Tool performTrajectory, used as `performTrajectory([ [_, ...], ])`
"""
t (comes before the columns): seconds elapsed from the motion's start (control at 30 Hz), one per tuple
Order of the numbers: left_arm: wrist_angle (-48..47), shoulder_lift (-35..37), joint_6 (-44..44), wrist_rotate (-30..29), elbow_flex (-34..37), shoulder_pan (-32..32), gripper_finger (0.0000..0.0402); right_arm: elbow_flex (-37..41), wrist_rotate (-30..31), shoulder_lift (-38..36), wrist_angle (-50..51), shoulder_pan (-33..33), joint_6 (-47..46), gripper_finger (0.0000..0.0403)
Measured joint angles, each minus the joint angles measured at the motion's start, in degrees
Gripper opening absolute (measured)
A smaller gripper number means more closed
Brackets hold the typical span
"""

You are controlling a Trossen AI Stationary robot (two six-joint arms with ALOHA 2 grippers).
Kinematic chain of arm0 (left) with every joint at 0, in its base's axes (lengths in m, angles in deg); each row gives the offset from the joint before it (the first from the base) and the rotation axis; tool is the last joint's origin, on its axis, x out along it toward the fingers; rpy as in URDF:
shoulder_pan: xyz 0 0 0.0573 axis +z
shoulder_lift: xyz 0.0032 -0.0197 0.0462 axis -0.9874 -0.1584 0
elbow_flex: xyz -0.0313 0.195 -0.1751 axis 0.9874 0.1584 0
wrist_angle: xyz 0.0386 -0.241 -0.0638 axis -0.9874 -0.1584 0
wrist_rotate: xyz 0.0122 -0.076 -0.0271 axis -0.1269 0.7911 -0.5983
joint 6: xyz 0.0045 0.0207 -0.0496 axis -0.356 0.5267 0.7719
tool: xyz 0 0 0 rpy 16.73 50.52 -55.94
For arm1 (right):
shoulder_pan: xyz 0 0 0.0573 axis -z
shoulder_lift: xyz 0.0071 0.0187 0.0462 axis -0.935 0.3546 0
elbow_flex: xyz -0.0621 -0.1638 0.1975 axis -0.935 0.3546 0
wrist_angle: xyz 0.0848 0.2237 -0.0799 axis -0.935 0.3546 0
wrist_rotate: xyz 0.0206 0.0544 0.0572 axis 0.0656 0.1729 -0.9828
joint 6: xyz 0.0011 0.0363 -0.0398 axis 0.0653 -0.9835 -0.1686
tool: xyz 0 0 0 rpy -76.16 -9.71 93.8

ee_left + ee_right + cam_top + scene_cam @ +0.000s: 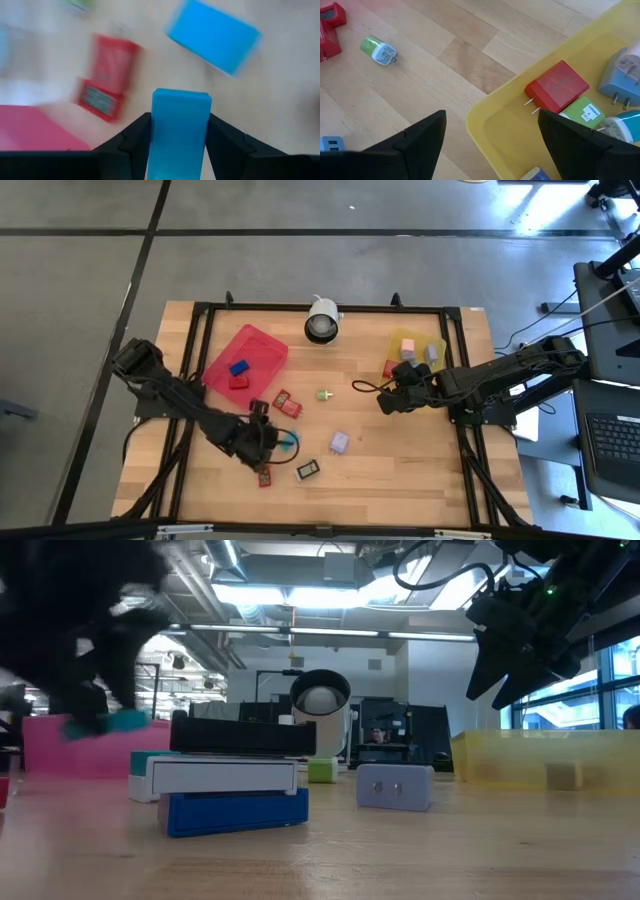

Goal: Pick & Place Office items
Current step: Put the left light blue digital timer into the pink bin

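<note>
Your left gripper is in the lower left part of the high view, just below the red tray. Its fingers are clenched on a teal piece, which stands up between them in the left wrist view. In the low view the same piece shows at the left edge, raised above the table.

Your right gripper is right of centre in the high view, beside the yellow tray. Its fingers stand wide apart and hold nothing; in the right wrist view they frame the rim of that tray.

The office items lie in three groups. In the red tray you see a blue piece and a red piece. In the yellow tray the right wrist view shows a red plug, a green piece and a lilac plug. On the bare table, near the centre of the high view, are a red pair, a small green piece, a lilac piece and the black labelled piece. A second red piece lies just below the left gripper.

A round white lamp stands at the upper middle of the table.
</note>
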Motion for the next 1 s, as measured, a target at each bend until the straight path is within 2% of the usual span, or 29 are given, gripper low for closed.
performTrajectory([
  [0.27,-0.23,0.07,5.40,-20.78,-3.60,4.09,0.0163,0.00,0.00,0.00,-0.02,0.00,-0.02,0.0318],
  [0.43,-0.49,0.09,8.99,-28.42,-4.07,9.29,0.0162,0.00,0.00,0.00,-0.02,-0.02,-0.02,0.0318],
  [0.6,-4.93,0.14,12.20,-28.09,-4.11,16.65,0.0161,0.00,0.02,-0.01,-0.02,0.00,-0.01,0.0318],
  [0.8,-15.45,0.17,19.25,-27.95,-4.02,25.62,0.0161,0.00,0.00,-0.02,-0.02,0.00,-0.02,0.0318],
  [1.0,-17.74,0.24,19.09,-23.11,0.01,34.53,0.0161,0.00,0.00,0.00,-0.04,-0.01,-0.01,0.0318],
])
